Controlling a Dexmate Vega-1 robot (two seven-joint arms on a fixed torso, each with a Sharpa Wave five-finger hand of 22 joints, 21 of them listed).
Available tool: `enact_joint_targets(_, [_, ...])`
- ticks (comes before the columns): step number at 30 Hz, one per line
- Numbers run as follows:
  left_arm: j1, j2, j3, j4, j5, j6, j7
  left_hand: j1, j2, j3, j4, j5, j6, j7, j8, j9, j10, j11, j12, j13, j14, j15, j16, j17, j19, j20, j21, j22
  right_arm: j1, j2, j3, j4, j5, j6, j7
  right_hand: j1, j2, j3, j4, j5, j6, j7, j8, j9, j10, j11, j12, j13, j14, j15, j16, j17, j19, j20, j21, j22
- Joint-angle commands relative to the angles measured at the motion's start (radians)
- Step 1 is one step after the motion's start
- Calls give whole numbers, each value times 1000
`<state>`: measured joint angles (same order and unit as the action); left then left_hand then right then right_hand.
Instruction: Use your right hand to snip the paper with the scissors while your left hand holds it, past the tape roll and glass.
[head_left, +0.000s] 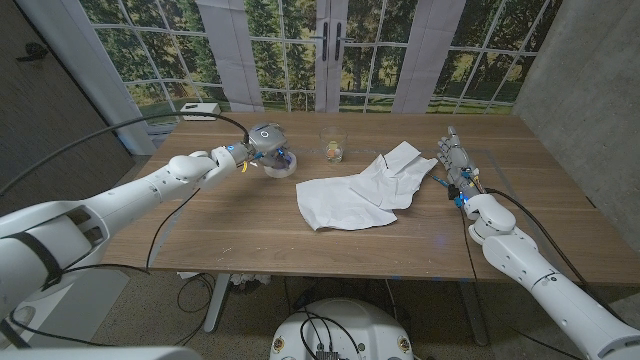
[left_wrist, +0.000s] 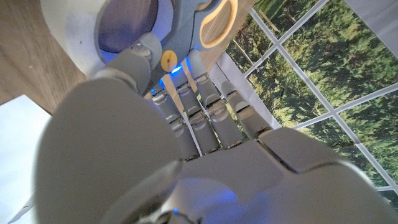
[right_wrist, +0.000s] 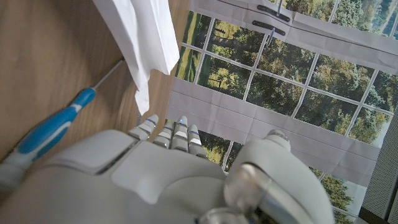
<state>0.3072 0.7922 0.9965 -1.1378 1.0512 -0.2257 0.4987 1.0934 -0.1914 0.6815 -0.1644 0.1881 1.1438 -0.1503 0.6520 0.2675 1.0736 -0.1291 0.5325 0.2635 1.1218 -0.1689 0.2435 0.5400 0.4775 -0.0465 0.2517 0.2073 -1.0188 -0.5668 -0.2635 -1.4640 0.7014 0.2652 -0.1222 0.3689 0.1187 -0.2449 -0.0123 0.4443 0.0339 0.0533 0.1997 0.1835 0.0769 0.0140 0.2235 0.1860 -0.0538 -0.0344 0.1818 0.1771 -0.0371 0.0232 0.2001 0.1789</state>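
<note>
Nearest me in the head view are my two forearms, coming in from the bottom corners over the wooden counter (head_left: 230, 225). The left robot hand (head_left: 262, 138) hangs just above the tape roll (head_left: 283, 163), which sits at about ten o'clock from the paper (head_left: 360, 188). From up here I cannot tell whether that hand has hold of anything. The paper lies crumpled and partly folded near the middle of the counter, with no hand on it. The glass (head_left: 333, 149) stands at about eleven o'clock from the paper, between the tape roll and the paper's far corner. The right robot hand (head_left: 455, 160) stands at three o'clock from the paper, just beside its edge, fingers up and apart, released with nothing in it.

On the left wrist view, the thumb and palm of the left robot hand are closest, its fingers (left_wrist: 214, 102) reaching towards the tape roll's ring. The scissors (left_wrist: 217, 18), with a yellow-lined handle loop and a yellow pivot, are held between the thumb and fingers, right beside the roll.

On the right wrist view, the right robot hand's palm is closest. A blue-handled tool (right_wrist: 50, 132) lies on the counter alongside it, and a corner of the paper lies just beyond the fingertips, not touched.
</note>
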Motion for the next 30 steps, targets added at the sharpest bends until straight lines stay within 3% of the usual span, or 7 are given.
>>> enact_joint_targets(1, [12, -1, -24, -23, -46, -10, 9, 81, 76, 12, 2, 9, 90, -16, 2, 28, 97, -64, -3, 258, 53, -74, 3, 10, 8, -129, 9, 5, 0, 7, 2, 11, 12, 8, 13, 11, -4, -5, -6, 4, 1, -1, 2, 3, 7, -1, 4, 3, 2, -7, 4, 2, 4, 2, 2, 3])
enact_joint_targets(13, [25, 0, -60, -52, -71, -4, 33, 94, 56, 20, -2, 13, 136, -2, -17, -44, 137, -62, -15, 231, 80, -74, 1, 21, 13, -131, 15, 7, -5, 10, 6, 13, 26, 11, 23, 10, -3, -5, -5, 3, 4, -1, 2, 3, 10, -1, 4, 3, 3, -6, 4, 2, 7, 4, 2, 3])
enact_joint_targets(22, [26, -9, -68, -36, -62, -2, 108, 107, 41, 27, -5, 20, 173, 13, -41, -82, 178, -60, -17, 213, 101, -74, -2, 31, 34, -130, 30, 12, -6, 13, 8, 14, 33, 16, 29, 8, -1, -5, -4, 3, 6, -1, 1, 3, 12, -2, 5, 3, 3, -6, 4, 2, 8, 5, 2, 3])
enact_joint_targets(24, [25, -15, -67, -20, -55, -5, 153, 108, 46, 31, -1, 22, 175, 14, -41, -74, 182, -59, -22, 200, 121, -72, -2, 27, 50, -128, 40, 15, -5, 13, 9, 12, 35, 14, 29, 8, -1, -5, -4, 3, 7, -1, 2, 3, 13, -2, 5, 3, 4, -7, 4, 2, 8, 5, 3, 3])
enact_joint_targets(28, [21, -20, -61, -5, -46, -7, 201, 81, 67, 27, 18, 17, 134, -12, -43, -42, 167, -66, -28, 180, 247, -70, -33, -71, 59, -129, 62, 24, -6, 13, 10, 9, 37, 13, 28, 8, -1, -5, -4, 2, 10, -2, 2, 3, 14, -2, 5, 3, 5, -9, 4, 2, 9, 5, 3, 3])
enact_joint_targets(30, [18, -20, -58, -3, -45, -10, 211, 74, 70, 27, 22, 18, 115, -14, -46, -36, 154, -67, -31, 181, 261, -70, -36, -89, 56, -129, 64, 26, -7, 13, 10, 7, 37, 13, 27, 8, -1, -5, -4, 2, 10, -2, 2, 3, 14, -2, 5, 3, 5, -10, 4, 2, 9, 5, 3, 3])
